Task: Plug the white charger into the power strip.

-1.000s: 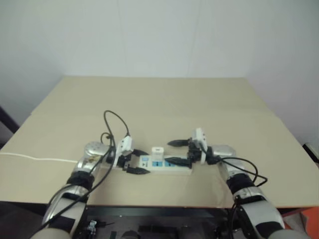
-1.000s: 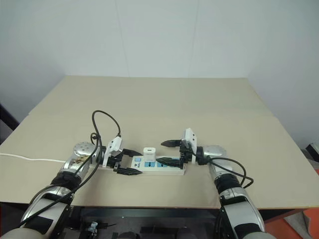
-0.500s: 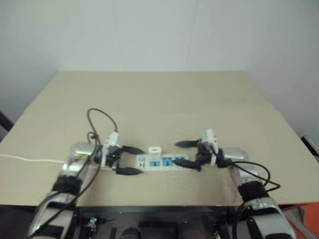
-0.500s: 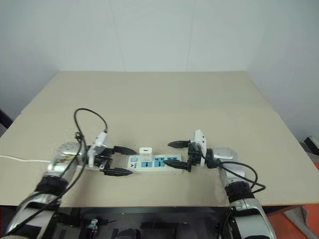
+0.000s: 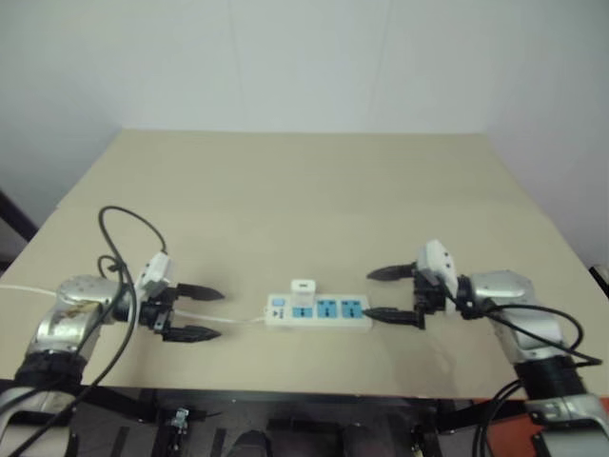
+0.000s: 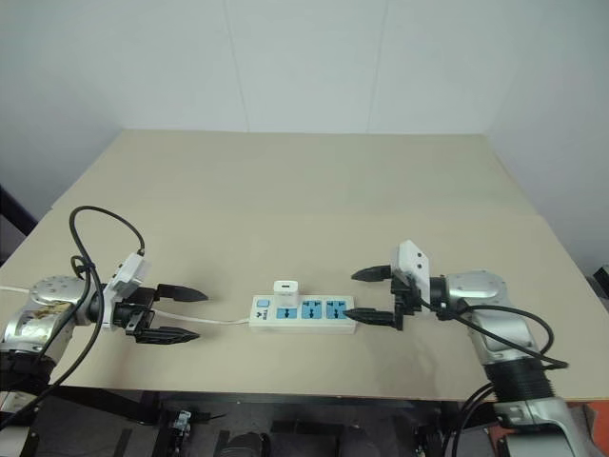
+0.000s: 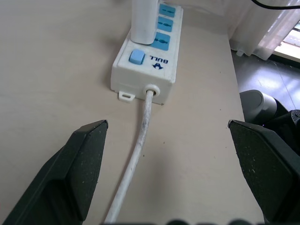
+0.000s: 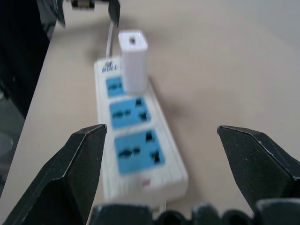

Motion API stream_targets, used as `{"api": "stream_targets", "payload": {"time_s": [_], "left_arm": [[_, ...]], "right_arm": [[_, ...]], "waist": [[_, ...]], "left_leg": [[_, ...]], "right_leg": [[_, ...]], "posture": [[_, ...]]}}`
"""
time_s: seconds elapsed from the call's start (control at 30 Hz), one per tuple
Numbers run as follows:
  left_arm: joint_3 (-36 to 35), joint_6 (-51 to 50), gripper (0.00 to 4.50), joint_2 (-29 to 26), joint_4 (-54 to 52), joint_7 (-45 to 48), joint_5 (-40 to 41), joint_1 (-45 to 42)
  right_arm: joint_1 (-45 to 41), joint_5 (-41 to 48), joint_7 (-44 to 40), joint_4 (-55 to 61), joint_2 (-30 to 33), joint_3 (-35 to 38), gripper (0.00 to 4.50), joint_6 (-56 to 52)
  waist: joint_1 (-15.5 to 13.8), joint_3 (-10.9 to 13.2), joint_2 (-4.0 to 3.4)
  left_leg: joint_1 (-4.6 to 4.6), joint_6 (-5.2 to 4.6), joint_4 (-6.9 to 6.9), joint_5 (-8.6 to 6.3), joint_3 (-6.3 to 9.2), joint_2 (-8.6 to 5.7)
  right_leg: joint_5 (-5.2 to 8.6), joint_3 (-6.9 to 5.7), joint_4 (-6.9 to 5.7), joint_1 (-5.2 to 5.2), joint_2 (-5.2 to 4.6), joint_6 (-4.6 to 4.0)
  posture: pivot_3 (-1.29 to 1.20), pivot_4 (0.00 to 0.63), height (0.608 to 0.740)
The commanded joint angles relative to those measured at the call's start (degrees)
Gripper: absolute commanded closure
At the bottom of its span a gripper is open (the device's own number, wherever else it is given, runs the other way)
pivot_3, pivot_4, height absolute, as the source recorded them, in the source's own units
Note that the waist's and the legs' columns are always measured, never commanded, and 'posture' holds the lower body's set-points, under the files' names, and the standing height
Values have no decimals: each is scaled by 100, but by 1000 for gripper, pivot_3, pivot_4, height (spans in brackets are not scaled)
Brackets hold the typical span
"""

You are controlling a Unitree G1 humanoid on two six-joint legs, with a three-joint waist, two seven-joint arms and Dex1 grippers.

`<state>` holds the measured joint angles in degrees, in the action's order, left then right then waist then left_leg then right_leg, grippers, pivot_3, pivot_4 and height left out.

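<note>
The power strip [image 5: 328, 314] lies flat near the table's front edge, its blue outlets facing up. The white charger [image 5: 304, 287] stands upright in the outlet beside the blue switch [image 7: 136, 57], at the strip's left end. A thin white cord [image 7: 136, 154] runs leftward from that end. My left gripper [image 5: 217, 314] is open, off to the left of the strip, with its fingers either side of the cord and nothing held. My right gripper [image 5: 369, 293] is open just off the strip's right end and holds nothing. The right wrist view looks along the strip [image 8: 136, 126] to the charger [image 8: 132, 61].
The tan table [image 5: 304, 200] stretches back to a white wall. Its front edge [image 5: 285, 388] runs just below the strip. A black cable [image 5: 119, 224] loops above my left wrist. The white cord [image 5: 19, 288] leaves over the table's left side.
Both grippers have drawn away from the strip, the left to the left and the right to the right. The charger stays upright in its outlet. The camera view has shifted.
</note>
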<state>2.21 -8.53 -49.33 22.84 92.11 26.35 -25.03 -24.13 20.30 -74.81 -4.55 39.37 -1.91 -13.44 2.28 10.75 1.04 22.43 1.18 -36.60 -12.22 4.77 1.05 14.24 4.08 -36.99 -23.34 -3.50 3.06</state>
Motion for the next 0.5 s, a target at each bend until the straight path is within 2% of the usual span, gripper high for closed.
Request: {"api": "stream_targets", "payload": {"time_s": [0.03, 0.5], "left_arm": [[-168, 49, 12, 4, -117, -19, -50, 117], [-171, 60, 12, 340, -2, -104, -207, 40]], "right_arm": [[313, 58, -28, 491, 383, 240, 0, 4], [963, 332, 277, 1177, 1041, 738, 0, -313]], "waist": [[7, 1, 0], [11, 6, 5]], "left_leg": [[0, 0, 0, 0, -1, 0], [0, 0, 0, 0, -3, 1]], "right_leg": [[0, 1, 0, 0, -1, 0], [0, 3, 1, 0, 1, 1]], "posture": [[0, 150, 740], [0, 150, 740]]}}
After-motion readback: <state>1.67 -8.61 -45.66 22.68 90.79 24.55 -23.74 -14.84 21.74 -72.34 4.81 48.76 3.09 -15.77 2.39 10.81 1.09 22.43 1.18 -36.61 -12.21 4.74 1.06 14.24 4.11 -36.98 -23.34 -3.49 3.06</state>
